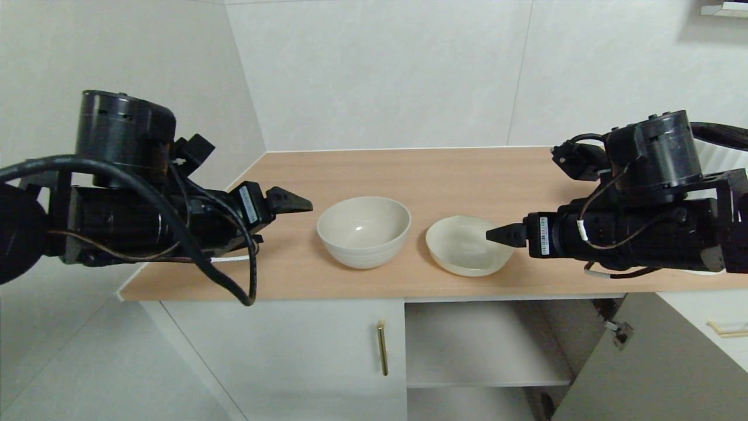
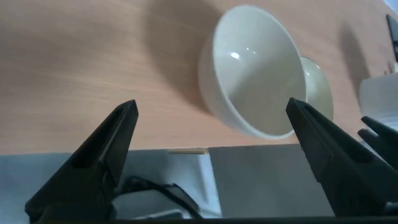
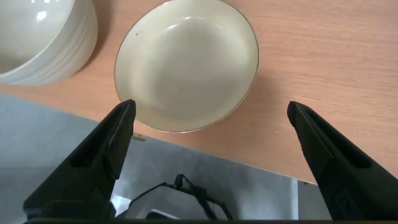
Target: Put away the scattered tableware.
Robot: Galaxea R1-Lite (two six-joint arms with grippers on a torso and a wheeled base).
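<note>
A deep white bowl [image 1: 363, 230] stands on the wooden counter [image 1: 444, 175] near its front edge. Just right of it sits a shallower cream bowl [image 1: 466, 252]. My left gripper [image 1: 290, 203] hovers left of the deep bowl [image 2: 252, 79], pointing at it, with its fingers [image 2: 102, 155] spread wide and nothing between them. My right gripper [image 1: 504, 235] hangs over the right rim of the cream bowl [image 3: 186, 65], open as well, its fingertips [image 3: 102, 152] framing the bowl from above.
Below the counter a cupboard stands open on the right, showing a white shelf [image 1: 485, 356]; its door [image 1: 648, 362] swings out at the far right. A closed door with a brass handle [image 1: 382, 348] is left of it. Tiled walls close the back and left.
</note>
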